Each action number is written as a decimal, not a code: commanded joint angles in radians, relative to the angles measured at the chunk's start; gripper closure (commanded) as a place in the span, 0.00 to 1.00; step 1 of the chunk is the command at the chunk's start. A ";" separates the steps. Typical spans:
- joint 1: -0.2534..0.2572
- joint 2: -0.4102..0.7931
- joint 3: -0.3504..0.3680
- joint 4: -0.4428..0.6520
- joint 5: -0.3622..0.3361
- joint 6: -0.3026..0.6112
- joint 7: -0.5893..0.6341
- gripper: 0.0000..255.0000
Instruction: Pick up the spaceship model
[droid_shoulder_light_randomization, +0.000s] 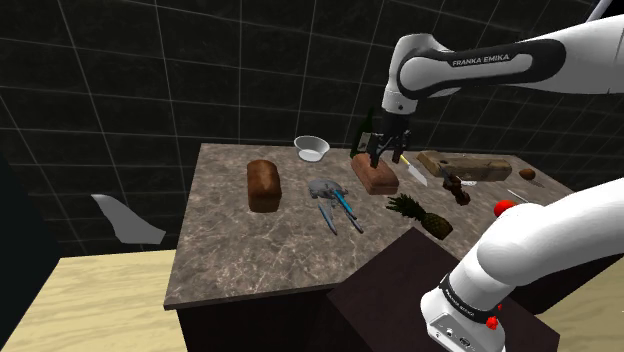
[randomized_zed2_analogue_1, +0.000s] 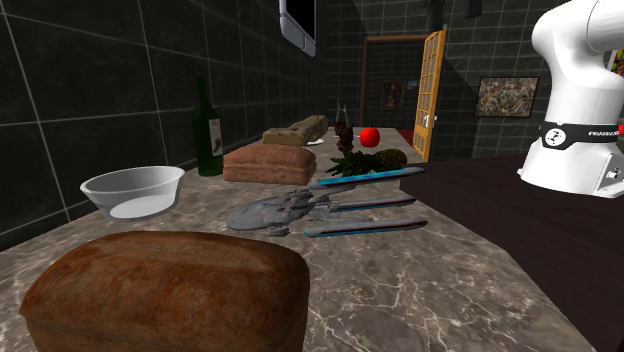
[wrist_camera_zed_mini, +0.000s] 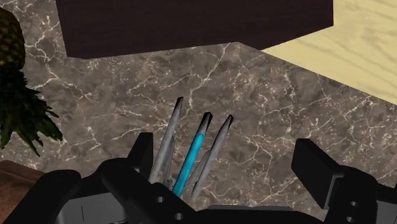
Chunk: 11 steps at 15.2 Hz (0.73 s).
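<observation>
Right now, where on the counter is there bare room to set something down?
In the shoulder view, the strip below the loaf and spaceship, down to the counter edge, is bare; so is the corner left of the bowl. It is crowded from the pineapple to the tomato.

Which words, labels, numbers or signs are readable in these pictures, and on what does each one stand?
"FRANKA EMIKA": in black letters on the white arm, shoulder view.
Small white print on the arm's black band, second exterior view: too small to read.
Label on the bottle: no readable text.
</observation>
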 joint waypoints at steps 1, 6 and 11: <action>-0.011 0.079 -0.017 0.017 0.002 0.057 -0.010 0.00; -0.027 0.273 -0.048 0.070 0.026 0.178 -0.029 0.00; -0.042 0.473 -0.074 0.154 0.066 0.272 -0.056 0.00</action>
